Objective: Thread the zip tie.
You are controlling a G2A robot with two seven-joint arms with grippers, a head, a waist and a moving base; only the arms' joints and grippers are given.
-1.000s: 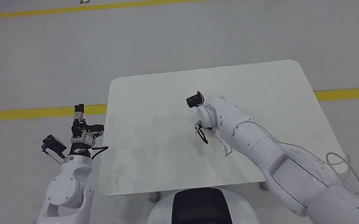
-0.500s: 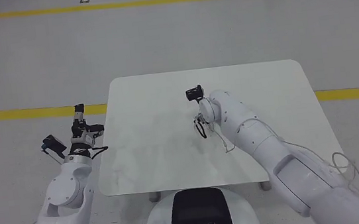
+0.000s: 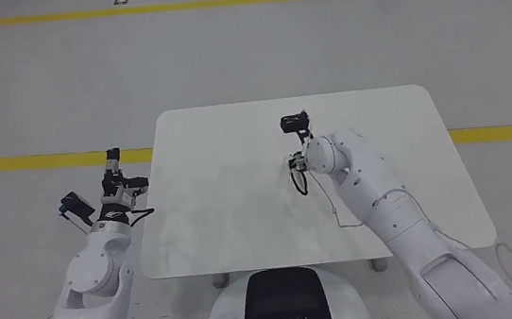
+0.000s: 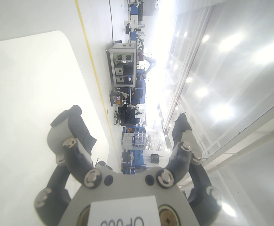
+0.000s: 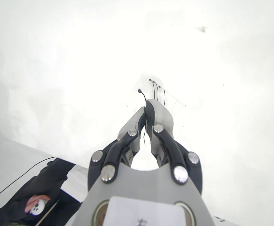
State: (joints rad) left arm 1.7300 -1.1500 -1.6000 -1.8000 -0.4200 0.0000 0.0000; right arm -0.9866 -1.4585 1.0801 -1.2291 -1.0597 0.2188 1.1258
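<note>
Left gripper [image 4: 128, 113] off table [image 3: 216, 145] edge at 9 o'clock, fingers spread. Right gripper [image 5: 148, 106] near table centre, clamped on black zip tie [image 5: 143, 97], head poking past fingertips. Spare ties [image 5: 157, 89] on clear sheet [image 5: 174, 101] beyond.

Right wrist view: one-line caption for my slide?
Right gripper shut on a black zip tie, head end sticking out, above the white table; spare zip ties on a clear sheet beyond.
</note>
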